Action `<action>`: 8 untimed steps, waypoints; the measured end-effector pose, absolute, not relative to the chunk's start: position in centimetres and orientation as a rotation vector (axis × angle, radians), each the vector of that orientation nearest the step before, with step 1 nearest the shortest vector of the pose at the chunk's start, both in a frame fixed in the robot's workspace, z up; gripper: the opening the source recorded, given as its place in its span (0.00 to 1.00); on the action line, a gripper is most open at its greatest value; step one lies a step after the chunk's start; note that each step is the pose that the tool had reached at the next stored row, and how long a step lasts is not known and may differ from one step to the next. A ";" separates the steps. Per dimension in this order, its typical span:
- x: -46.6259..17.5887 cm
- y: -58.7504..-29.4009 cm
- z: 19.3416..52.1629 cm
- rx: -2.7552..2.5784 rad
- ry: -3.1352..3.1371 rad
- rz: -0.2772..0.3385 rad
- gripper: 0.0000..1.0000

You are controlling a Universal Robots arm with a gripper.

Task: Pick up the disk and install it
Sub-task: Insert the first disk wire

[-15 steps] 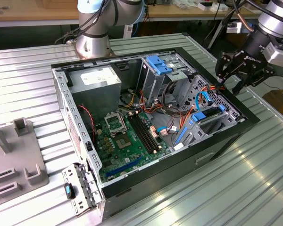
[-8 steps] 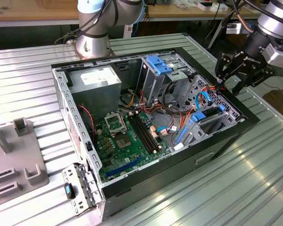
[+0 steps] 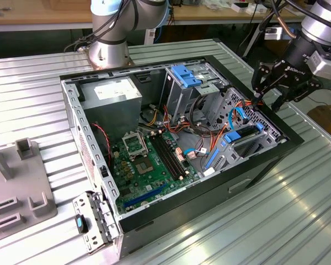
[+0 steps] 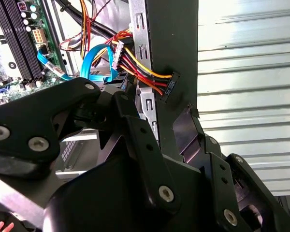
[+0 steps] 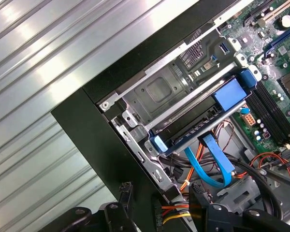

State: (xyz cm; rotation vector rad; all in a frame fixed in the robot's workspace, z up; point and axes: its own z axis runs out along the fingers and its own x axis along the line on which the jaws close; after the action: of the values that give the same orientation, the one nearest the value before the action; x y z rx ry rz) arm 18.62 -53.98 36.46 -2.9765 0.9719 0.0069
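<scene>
Black two-finger end effector (image 3: pixel 269 91) hangs released and empty at upper right of the exterior view, beside the open black computer case (image 3: pixel 254 171). Dark, blue-railed rectangular disk (image 3: pixel 245 134) sits inside the case's drive bay, centre right.

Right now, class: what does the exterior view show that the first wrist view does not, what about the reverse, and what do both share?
The exterior view adds the arm's base, the power supply, the tall drive cage with its blue bracket, and a grey fixture on the table. The first wrist view adds a screw at the drive bay's corner and a small blue port on the motherboard. Both share the disk inside the case, a blue data cable, and the gripper near the case's edge.
</scene>
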 end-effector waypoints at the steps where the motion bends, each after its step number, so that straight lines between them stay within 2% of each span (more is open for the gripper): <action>1: 18.6 -54.0 36.5 -2.976 0.972 0.007 0.58; 2: 18.6 -54.0 36.5 -2.977 0.972 0.007 0.50; 3: 18.6 -54.0 36.5 -2.977 0.972 0.007 0.50; 4: 18.6 -54.0 36.5 -2.977 0.972 0.007 0.43; 8: 18.6 -54.0 36.5 -2.977 0.971 0.007 0.43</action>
State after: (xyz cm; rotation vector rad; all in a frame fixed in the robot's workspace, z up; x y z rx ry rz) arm 18.62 -53.98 36.46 -2.9767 0.9711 0.0069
